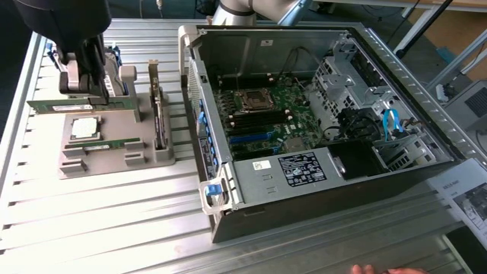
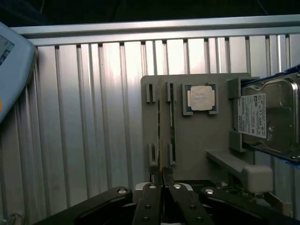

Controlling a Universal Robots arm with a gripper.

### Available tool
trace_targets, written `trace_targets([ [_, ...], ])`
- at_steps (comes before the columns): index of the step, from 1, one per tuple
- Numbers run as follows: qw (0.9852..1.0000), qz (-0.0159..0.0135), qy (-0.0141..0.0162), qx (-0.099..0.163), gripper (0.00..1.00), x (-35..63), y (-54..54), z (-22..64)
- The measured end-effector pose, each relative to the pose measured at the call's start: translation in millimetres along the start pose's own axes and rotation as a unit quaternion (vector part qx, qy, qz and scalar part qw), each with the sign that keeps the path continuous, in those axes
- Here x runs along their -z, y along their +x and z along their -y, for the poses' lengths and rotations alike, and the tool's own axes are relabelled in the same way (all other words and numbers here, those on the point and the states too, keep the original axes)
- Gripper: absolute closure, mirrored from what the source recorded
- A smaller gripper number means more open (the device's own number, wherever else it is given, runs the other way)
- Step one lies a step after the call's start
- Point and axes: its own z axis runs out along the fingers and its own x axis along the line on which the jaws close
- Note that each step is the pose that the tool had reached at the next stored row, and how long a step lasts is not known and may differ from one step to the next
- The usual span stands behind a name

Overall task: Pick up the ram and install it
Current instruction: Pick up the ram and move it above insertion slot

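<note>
The ram (image 1: 65,106) is a long thin green stick with a white label. It hangs in the air above the grey parts holder (image 1: 106,162), at the exterior view's left. My gripper (image 1: 97,98) holds it from above, fingers shut on its top edge. In the wrist view the ram (image 2: 160,126) shows edge-on, running away from the closed gripper (image 2: 160,174). It is clear of the holder's brackets. A second green stick (image 1: 102,146) lies in its slot on the holder (image 2: 197,140).
A silver processor (image 1: 84,127) and an upright dark expansion card (image 1: 157,111) share the holder, with a hard drive (image 2: 265,119) beside it. The open computer case (image 1: 228,188) with its motherboard (image 1: 263,117) fills the exterior view's right. A hand (image 1: 373,269) rests at the front edge.
</note>
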Motion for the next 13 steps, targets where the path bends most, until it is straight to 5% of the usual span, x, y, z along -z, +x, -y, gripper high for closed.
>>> trace_targets([
  [13,1.0000,0.0000,0.0000,0.000,0.88,30.5,-1.2,2.8],
])
